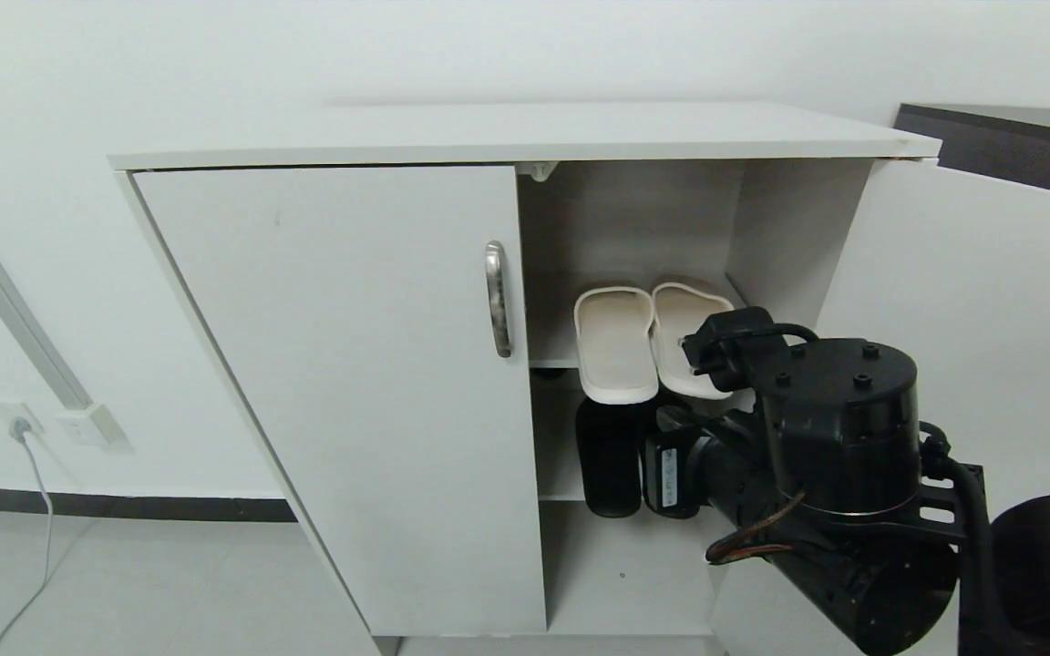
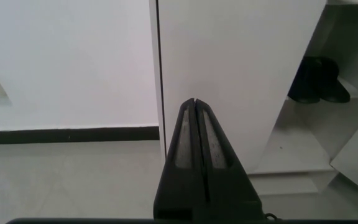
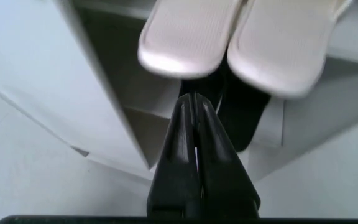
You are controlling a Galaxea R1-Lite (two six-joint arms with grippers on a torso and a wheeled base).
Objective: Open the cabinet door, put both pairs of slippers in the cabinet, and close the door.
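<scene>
The white cabinet (image 1: 525, 132) has its left door (image 1: 334, 383) closed and its right door (image 1: 972, 337) swung open. A pair of white slippers (image 1: 639, 342) lies on the upper shelf, heels hanging over the edge. Below them, a pair of black slippers (image 1: 609, 456) rests on the middle shelf. My right arm reaches into the opening at that level. In the right wrist view, my right gripper (image 3: 194, 99) is shut, its tips just before the black slippers (image 3: 244, 118) and under the white slippers (image 3: 229, 31). My left gripper (image 2: 194, 102) is shut and low, facing the closed door (image 2: 229, 62).
The left door carries a metal handle (image 1: 497, 298) at its inner edge. The bottom shelf (image 1: 625, 565) is bare. A wall socket (image 1: 19, 424) with a grey cable sits low on the left wall. Open floor (image 1: 124, 583) lies left of the cabinet.
</scene>
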